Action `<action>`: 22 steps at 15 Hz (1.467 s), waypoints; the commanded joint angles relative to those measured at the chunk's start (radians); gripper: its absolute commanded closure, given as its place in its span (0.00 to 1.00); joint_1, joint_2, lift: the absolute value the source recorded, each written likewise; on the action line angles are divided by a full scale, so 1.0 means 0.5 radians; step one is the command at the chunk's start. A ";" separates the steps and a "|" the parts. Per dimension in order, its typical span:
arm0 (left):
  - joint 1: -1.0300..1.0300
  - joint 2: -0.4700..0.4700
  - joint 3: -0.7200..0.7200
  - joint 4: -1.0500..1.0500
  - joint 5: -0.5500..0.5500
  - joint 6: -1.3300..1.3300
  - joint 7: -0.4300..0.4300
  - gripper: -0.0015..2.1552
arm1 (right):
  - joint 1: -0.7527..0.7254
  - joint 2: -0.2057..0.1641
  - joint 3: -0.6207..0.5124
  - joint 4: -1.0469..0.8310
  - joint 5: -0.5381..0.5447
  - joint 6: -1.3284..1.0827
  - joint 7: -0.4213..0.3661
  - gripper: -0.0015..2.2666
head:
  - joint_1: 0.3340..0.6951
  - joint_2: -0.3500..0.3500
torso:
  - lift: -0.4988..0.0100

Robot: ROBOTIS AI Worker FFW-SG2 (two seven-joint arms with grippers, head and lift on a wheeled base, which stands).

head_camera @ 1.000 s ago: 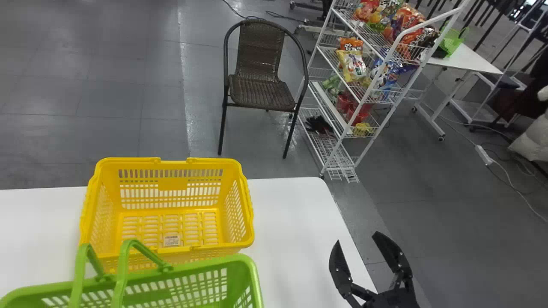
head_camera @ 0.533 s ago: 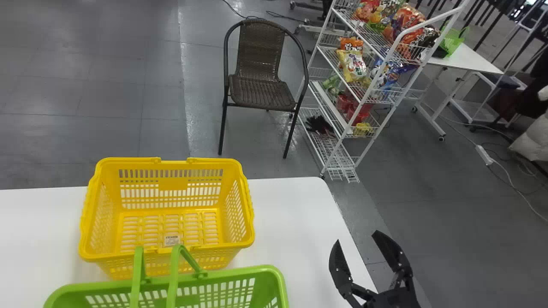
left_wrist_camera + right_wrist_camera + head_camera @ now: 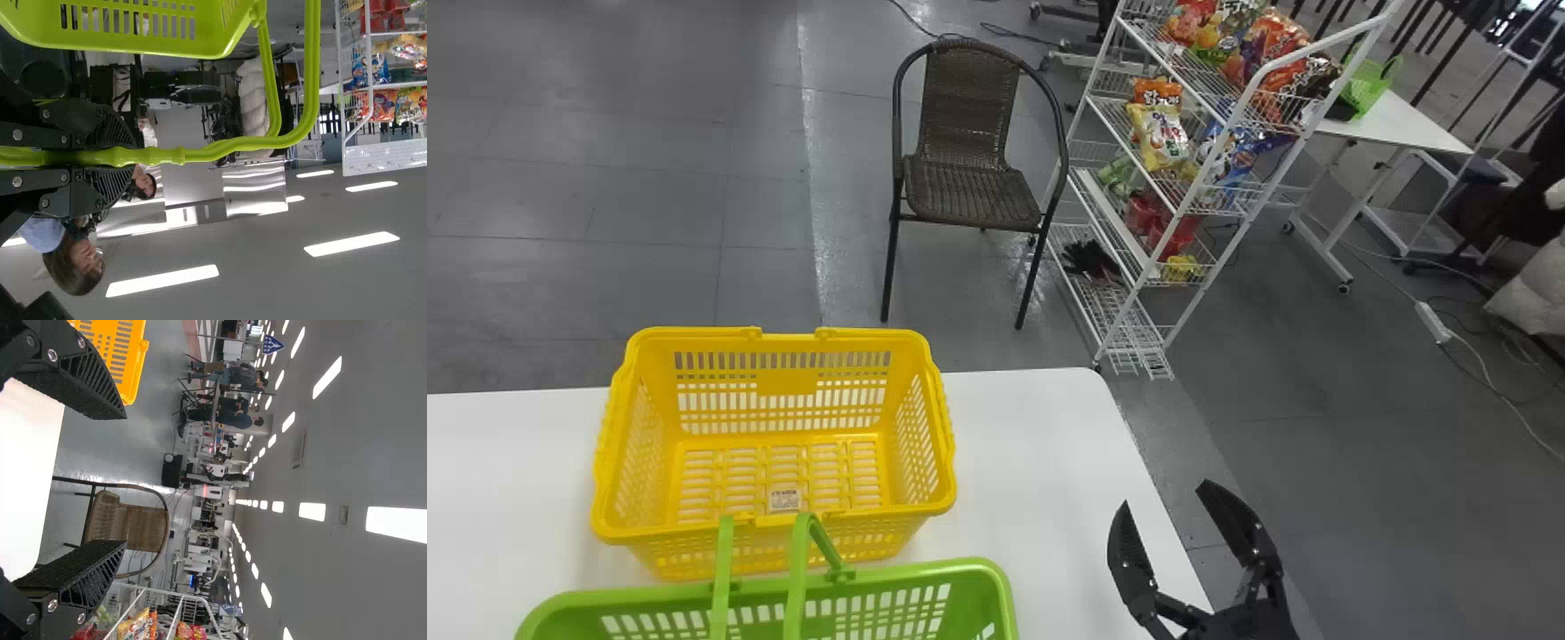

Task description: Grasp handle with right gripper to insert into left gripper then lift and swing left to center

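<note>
The green basket [image 3: 925, 570] has swung to the robot's right, toward centre, and nearly stopped, nearer the robot than the yellow basket [image 3: 871, 336]. The left gripper [image 3: 130, 157] is clamped on its handle [image 3: 233, 145]; the right gripper [image 3: 1162, 493] waits, spread open. The swing looks almost done.

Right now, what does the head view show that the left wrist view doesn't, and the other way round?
Head view: yellow basket, white table, woven chair and open right pincer.
Left wrist view: left pincer closed on a green handle, plus ceiling lights.
Both: green basket and a white wire rack holding colorful bags.
</note>
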 commanded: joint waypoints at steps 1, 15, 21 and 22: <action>-0.007 -0.005 0.000 -0.002 0.000 0.002 0.003 0.93 | 0.011 0.000 0.000 -0.013 -0.001 0.000 0.000 0.07 | 1.00 0.00 | 0.98; -0.031 0.028 -0.025 -0.008 0.046 0.002 0.036 0.93 | 0.079 0.003 0.012 -0.138 -0.004 0.098 0.000 0.07 | 1.00 0.00 | 0.98; -0.019 0.043 -0.022 -0.045 0.068 0.002 0.067 0.93 | 0.112 0.006 0.012 -0.181 -0.010 0.129 0.000 0.07 | 1.00 0.00 | 0.98; -0.013 0.049 -0.016 -0.051 0.077 0.002 0.067 0.93 | 0.118 0.006 0.012 -0.197 -0.010 0.135 0.000 0.07 | 1.00 0.00 | 0.98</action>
